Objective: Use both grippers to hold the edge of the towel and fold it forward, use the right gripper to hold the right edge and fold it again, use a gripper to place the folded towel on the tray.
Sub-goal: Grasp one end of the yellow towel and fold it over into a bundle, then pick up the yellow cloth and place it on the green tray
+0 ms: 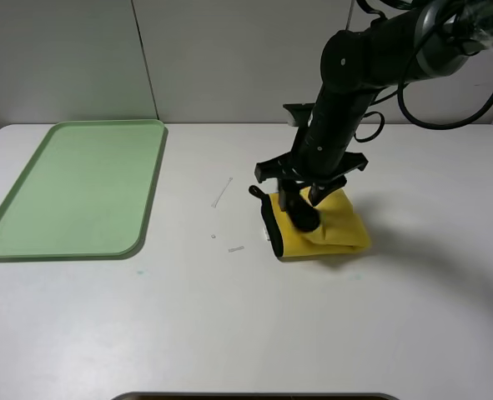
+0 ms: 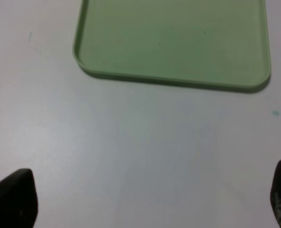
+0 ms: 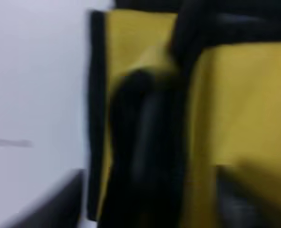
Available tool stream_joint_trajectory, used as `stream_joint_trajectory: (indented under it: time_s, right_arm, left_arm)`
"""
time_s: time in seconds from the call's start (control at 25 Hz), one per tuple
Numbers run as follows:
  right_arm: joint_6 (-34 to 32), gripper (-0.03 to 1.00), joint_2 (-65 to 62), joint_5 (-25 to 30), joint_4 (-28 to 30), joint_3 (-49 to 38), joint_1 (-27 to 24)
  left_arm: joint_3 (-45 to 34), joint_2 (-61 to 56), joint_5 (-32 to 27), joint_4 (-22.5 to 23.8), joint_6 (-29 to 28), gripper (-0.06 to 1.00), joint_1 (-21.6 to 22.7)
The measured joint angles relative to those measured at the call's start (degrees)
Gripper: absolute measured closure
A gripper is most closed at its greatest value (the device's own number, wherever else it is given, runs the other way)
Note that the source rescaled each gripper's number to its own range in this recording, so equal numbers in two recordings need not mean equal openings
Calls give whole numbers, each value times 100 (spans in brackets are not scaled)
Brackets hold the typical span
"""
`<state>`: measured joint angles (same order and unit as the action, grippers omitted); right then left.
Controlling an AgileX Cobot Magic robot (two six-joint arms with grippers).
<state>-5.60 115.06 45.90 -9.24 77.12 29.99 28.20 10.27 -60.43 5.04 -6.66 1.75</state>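
The yellow towel (image 1: 339, 227) lies folded into a small bundle right of the table's middle, its black edge (image 1: 270, 225) facing left. My right gripper (image 1: 304, 212) reaches down from the back right, its fingers in the towel's left part. The right wrist view is blurred: yellow towel (image 3: 245, 104), its black edge (image 3: 96, 95) and a dark finger fill it, so its jaws cannot be read. The mint-green tray (image 1: 79, 187) lies empty at far left. My left gripper (image 2: 145, 202) is open and empty above bare table near the tray (image 2: 173, 42); it is out of the exterior view.
Three small white scraps (image 1: 222, 193) (image 1: 235, 248) lie on the white table between the tray and the towel. A dark rim (image 1: 254, 397) shows at the table's front edge. A grey wall stands behind.
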Motion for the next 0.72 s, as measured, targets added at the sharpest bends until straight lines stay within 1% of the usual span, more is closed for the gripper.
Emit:
stream_joint_trajectory:
  time_s: [0.04,0.08,0.2,0.4,0.48,0.6,0.72]
  right_arm:
    - [60,13,0,-77,-119,0,0]
    - [136,6,0,-168,-218,0,0]
    - [381,-1,0,-257,-358,0,0]
    - [496,-3,0,-239,-394,0,0]
    - [560,-3,0,-155,-394,0,0]
    - [560,-3,-112,134,-394,0,0]
    - [598,-3,-413,518,-188,0,0]
  left_arm:
    - [0,0,0,0,0,-4,0]
    - [0,0,0,0,0,-4,0]
    - [0,0,0,0,0,-4,0]
    - [0,0,0,0,0,-4,0]
    - [0,0,0,0,0,-4,0]
    - [0,0,0,0,0,-4,0]
    - [0,0,0,0,0,-4,0]
